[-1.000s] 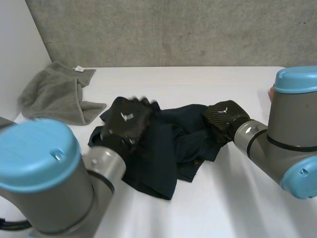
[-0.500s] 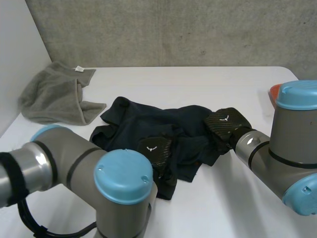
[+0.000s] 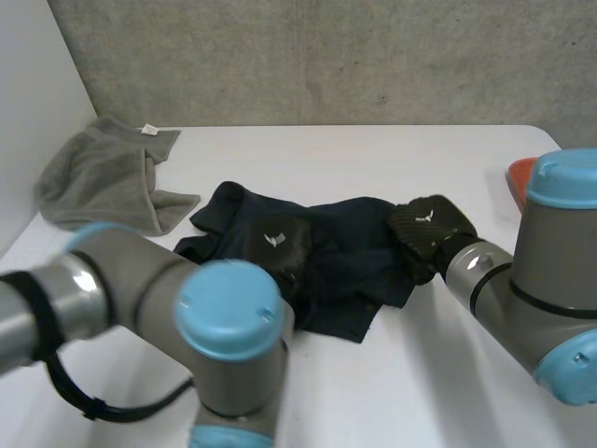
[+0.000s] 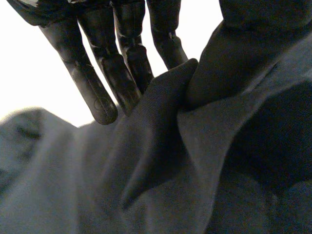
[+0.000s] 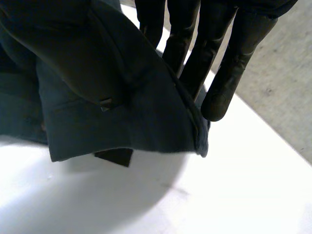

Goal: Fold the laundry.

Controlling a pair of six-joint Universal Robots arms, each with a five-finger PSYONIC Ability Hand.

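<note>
Head view, left hand (image 3: 280, 245), right hand (image 3: 424, 224), seemingly pinching dark garment (image 3: 350, 259).

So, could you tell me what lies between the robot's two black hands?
The crumpled dark navy garment spans that stretch from the left hand to the right hand, as the head view shows.

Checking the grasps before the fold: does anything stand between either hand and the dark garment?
Nothing visible does. The left hand is on the dark garment's middle with a fold pinched at its fingers, and the right hand pinches its right edge. The grey towel lies apart, near the table's far left corner.
</note>
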